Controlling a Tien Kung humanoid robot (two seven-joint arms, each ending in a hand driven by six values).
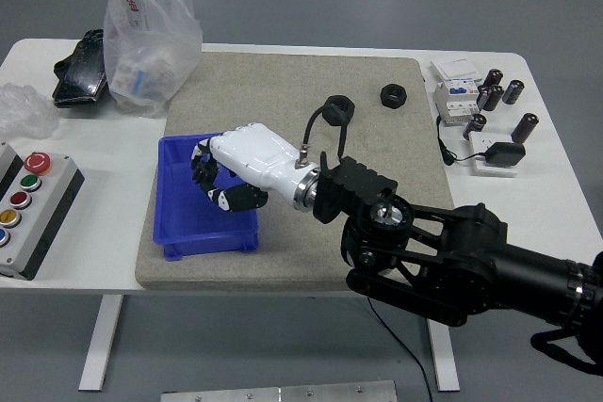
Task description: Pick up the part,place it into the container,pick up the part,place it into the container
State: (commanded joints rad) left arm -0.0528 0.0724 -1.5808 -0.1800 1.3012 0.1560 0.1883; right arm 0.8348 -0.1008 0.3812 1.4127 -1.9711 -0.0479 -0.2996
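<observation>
The part, a small dark gear, is not clearly showing to us; we are seeing only the curled dark fingers [219, 197] of the right robot hand [231, 176], and whether the gear is sitting inside them we cannot tell. The white-shelled robot hand is hanging over the right half of the blue container [188, 218], palm down, with its fingers bent under and pointing into the bin. We cannot make out whether they are closing on anything or simply curled. The black right arm [452, 261] is reaching in from the lower right, crossing the grey mat [292, 82] that is covering the middle of the bench [556, 204].

We are seeing two black hex nuts lying on the mat well apart from the robot hand: the larger nut [337, 108] is just beyond the wrist cable, and the smaller nut [393, 95] is to its right, nearer the mat's far corner. The container is sitting on the left part of the mat, its far wall partly hidden by the robot hand.

On the bench's left side a button box [28, 204] is resting near the edge, and a clear plastic bag [146, 35] is standing at the mat's far left corner. To the right of the mat, a white electrical unit [455, 91] and several dark cylinders [504, 91] are lying together.
</observation>
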